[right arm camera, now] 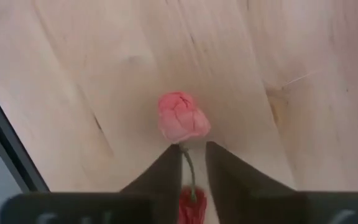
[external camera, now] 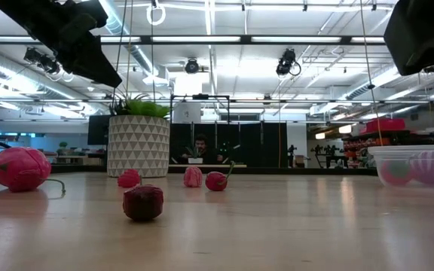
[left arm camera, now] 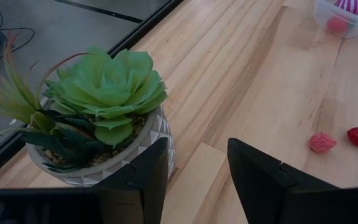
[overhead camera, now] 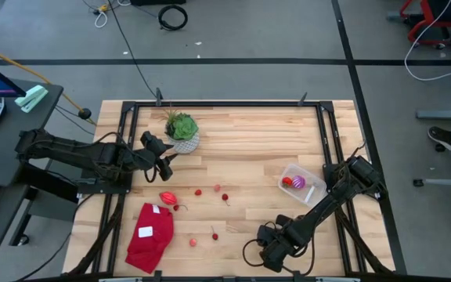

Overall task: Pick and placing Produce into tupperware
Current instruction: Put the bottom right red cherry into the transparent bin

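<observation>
Two fingers (right arm camera: 166, 171) flank a cherry (right arm camera: 190, 205) stem.

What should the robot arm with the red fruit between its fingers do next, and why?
Probably close the right gripper fully, then lift. Its fingers straddle a thin stem joining a red piece between them and a pink berry just ahead; both seem to lie on the table. The tupperware already holds some produce.

Nine loose produce pieces (overhead camera: 167, 197) are counted, two more in one tupperware (overhead camera: 313, 178), one potted plant (overhead camera: 182, 128), one red cloth (overhead camera: 150, 236).
</observation>
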You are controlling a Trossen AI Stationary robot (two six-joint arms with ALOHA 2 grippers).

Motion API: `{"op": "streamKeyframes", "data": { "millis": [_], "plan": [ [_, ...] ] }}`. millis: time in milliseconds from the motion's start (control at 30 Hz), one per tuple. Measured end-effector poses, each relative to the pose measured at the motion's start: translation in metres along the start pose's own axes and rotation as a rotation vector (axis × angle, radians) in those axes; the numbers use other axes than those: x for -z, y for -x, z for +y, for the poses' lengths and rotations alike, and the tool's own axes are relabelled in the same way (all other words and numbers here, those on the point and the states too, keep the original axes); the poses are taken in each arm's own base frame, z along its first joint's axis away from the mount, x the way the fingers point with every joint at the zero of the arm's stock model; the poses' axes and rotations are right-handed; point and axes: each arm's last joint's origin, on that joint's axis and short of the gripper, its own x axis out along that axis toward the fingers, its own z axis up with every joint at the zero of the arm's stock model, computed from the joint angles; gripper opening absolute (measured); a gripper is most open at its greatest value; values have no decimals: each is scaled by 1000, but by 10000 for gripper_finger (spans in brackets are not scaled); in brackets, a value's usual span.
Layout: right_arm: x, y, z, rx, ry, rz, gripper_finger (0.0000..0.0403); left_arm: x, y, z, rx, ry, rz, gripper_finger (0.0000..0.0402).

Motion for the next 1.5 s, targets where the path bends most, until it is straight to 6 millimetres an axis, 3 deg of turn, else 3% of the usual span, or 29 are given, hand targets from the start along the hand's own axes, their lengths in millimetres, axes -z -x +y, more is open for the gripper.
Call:
{"op": "streamKeyframes", "data": {
  "millis": [133,467,700,900,1033,1133,1233,1500],
  "plan": [
    [-1,0,-1,21,-5,-46,13,0,0,0,0,0,0,172],
    [-10,8,-19,206,-134,-192,6,0,0,0,0,0,0,172],
    [-20,46,-49,411,-215,-321,4,0,0,0,0,1,-1,172],
    [-12,90,-83,614,-337,-299,3,0,0,0,0,0,0,172],
    [-12,104,-91,620,-418,-372,7,0,0,0,0,-1,0,172],
    [-13,104,-91,624,-413,-433,6,0,0,0,0,-1,0,172],
    [-10,92,-97,679,-403,-419,4,0,0,0,0,-1,0,172],
    [11,58,-132,793,-537,-482,4,0,0,0,0,0,0,172]
  ]
}}
